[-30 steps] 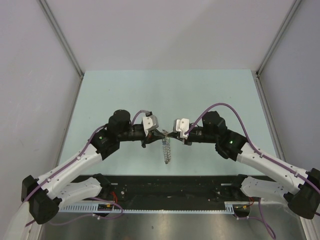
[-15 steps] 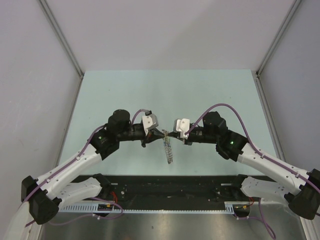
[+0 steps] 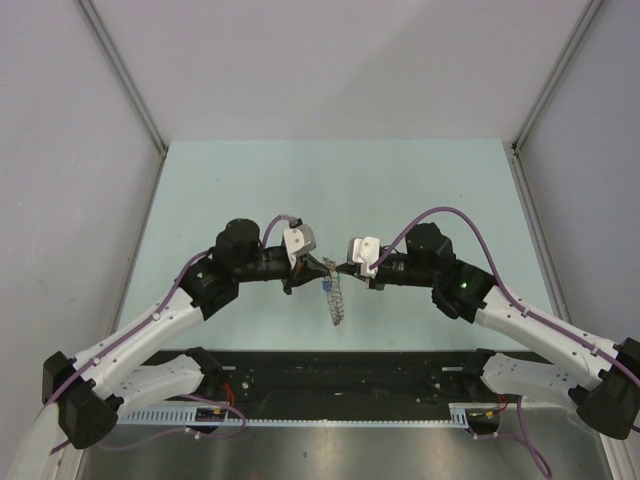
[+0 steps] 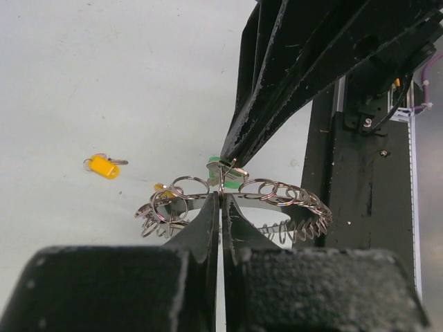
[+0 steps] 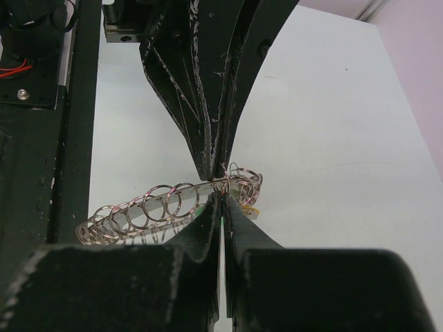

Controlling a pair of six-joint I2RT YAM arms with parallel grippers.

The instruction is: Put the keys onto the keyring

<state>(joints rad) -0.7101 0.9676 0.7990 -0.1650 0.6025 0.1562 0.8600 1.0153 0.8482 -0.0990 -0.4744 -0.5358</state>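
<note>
The keyring (image 3: 336,300), a grey coil of many small loops, hangs above the table between both grippers. My left gripper (image 3: 321,268) is shut on its band (image 4: 220,194). My right gripper (image 3: 339,268) meets it tip to tip and is shut on a green-headed key (image 4: 220,164) at the same spot of the keyring (image 5: 159,204). A sliver of green shows between the right fingers (image 5: 208,228). Another yellow key head (image 5: 250,209) shows through the loops; whether it hangs on the ring I cannot tell. A loose yellow-headed key (image 4: 104,167) lies on the table to the right.
The pale green table (image 3: 330,190) is walled by grey panels on the left (image 3: 60,200), right (image 3: 590,200) and back. The black base rail (image 3: 340,375) runs along the near edge under the hanging keyring.
The hanging part of the keyring has swayed slightly. Both grippers stay shut and have hardly moved.
</note>
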